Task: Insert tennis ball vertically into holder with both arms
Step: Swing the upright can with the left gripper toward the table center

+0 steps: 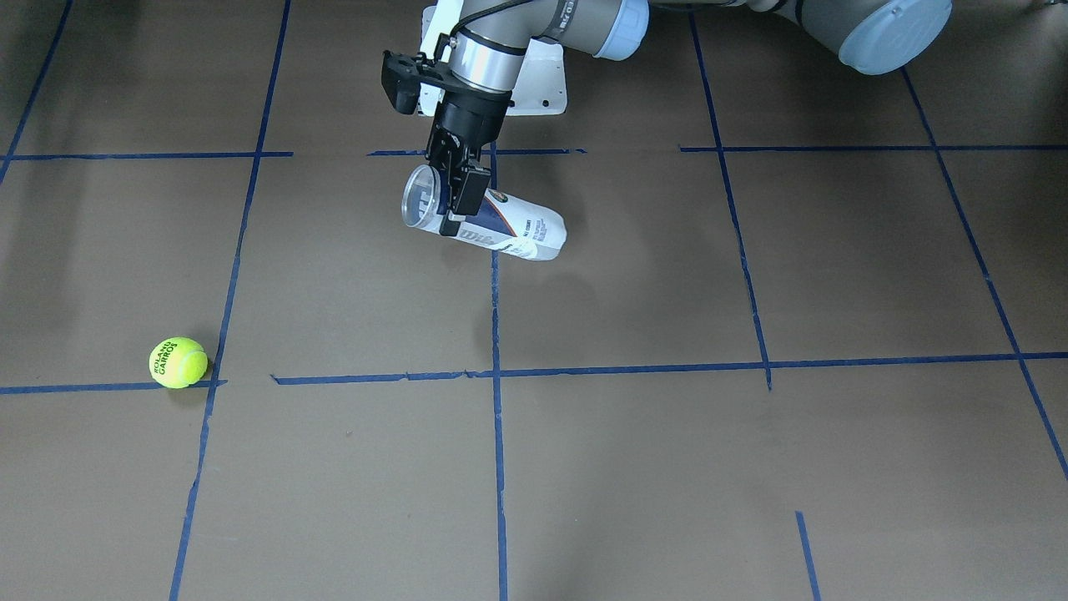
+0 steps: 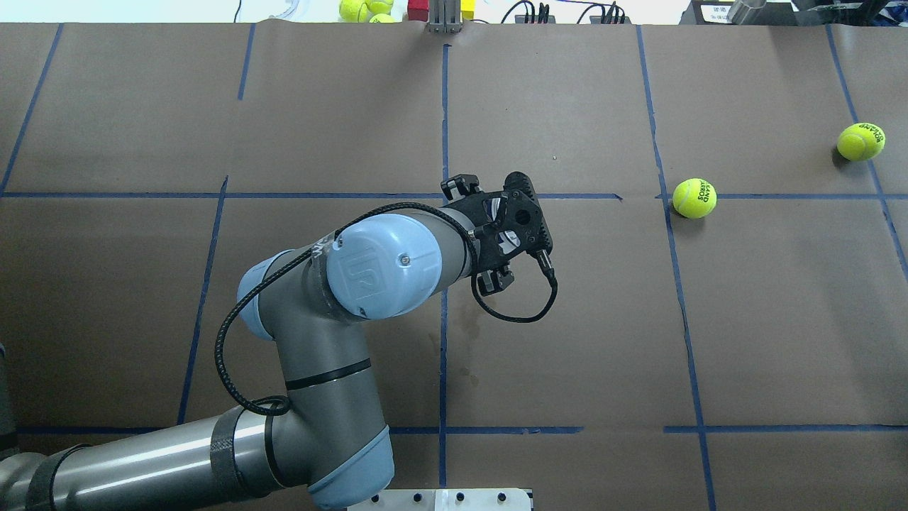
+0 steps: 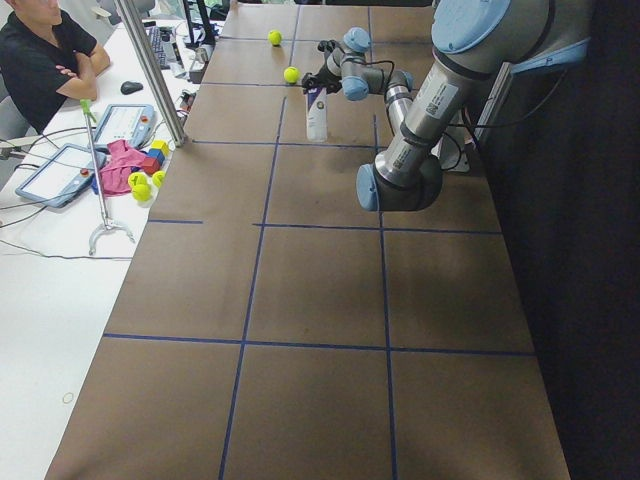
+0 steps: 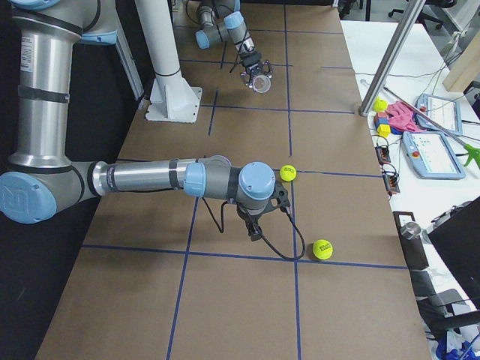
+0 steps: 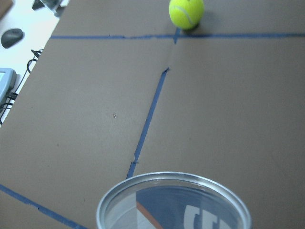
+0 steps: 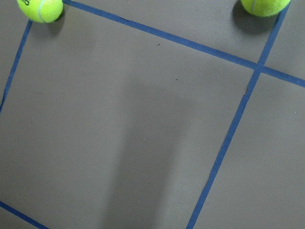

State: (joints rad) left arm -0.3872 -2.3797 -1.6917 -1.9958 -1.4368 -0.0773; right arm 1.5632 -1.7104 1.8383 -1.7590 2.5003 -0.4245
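Left claw (image 1: pixel 455 207): clamped across the holder (image 1: pixel 521 229) just behind its open rim, fingers reaching down from the wrist. The holder is tilted, nearly on its side in the front view, with the mouth toward the robot's right and the closed base toward its left. The white-lettered label faces up. The base is clear of the table (image 1: pixel 751 467). In the left wrist view the metal-edged rim fills the bottom of the frame, with navy and orange label showing through the clear wall. In the overhead view the left arm (image 2: pixel 326 397) covers the holder.

Further right: the tennis ball (image 1: pixel 178 362) rests on the brown table, just beside a crossing of blue tape (image 1: pixel 497 434) lines, black print up, well apart from the holder.

Further right again: a second ball (image 2: pixel 860 140) lies near another tape line, farther from the robot.

Right claw (image 4: pixel 259 216): hangs over the table on the robot's side of the two balls, pointing down. It shows in the side view, and is fully open. Its wrist view catches both balls at the top edge.
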